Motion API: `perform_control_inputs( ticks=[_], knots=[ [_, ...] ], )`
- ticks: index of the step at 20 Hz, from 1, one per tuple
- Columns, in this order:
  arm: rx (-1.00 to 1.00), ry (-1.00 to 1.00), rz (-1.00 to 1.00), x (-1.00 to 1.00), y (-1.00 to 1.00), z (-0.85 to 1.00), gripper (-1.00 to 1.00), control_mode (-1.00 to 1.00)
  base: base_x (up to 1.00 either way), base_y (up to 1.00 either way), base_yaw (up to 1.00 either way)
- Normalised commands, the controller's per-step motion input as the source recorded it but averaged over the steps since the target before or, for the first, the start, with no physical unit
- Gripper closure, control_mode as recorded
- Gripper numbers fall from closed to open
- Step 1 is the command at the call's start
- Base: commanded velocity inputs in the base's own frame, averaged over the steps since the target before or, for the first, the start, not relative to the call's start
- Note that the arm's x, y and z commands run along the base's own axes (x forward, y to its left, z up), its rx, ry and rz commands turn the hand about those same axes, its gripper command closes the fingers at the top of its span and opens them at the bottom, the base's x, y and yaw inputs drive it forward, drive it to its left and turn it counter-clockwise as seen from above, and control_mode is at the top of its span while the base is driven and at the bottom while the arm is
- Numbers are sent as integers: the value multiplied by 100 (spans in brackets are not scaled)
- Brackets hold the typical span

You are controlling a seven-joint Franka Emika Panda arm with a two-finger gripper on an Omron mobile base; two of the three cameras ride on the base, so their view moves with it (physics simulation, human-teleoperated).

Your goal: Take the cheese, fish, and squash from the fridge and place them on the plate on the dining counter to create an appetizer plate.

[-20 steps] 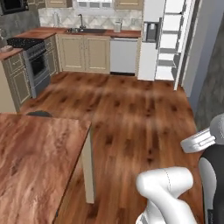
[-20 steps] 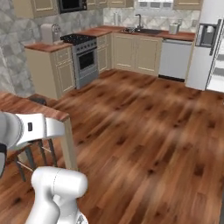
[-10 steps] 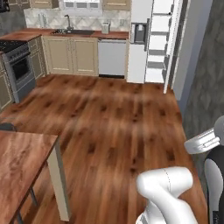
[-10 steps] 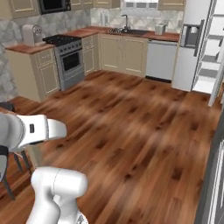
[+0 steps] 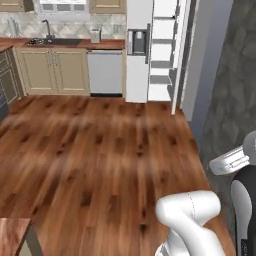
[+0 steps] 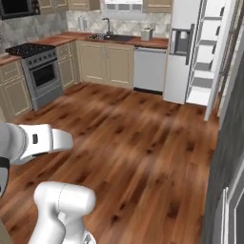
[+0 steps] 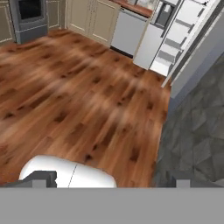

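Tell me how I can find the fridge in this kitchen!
Look at the far wall, where the tan cabinets run under the reddish counter with the sink. Go right, past the white dishwasher. The fridge is the tall pale thing beside it, with a dark dispenser panel on its closed door and its right door open, showing white shelves.

The arm (image 5: 192,220) is glossy white — rounded, bulbous link shells with dark grey-black joint sections between them; one tapered link (image 6: 35,140) carries a small dark mark.
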Motion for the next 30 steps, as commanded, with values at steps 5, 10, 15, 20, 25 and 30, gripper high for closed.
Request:
perform_control_inputs(
  ticks=[5,10,15,20,25,30],
  knots=[
    [0,0,0,0,0,0,-100,100,100,5,-27],
    [0,0,0,0,0,0,-100,100,100,29,-26],
    [0,0,0,0,0,0,-100,100,100,24,-23],
    [0,0,0,0,0,0,-100,100,100,14,-19],
    [0,0,0,0,0,0,-100,100,100,7,-18],
    [0,0,0,0,0,0,-100,100,100,4,-21]
  ],
)
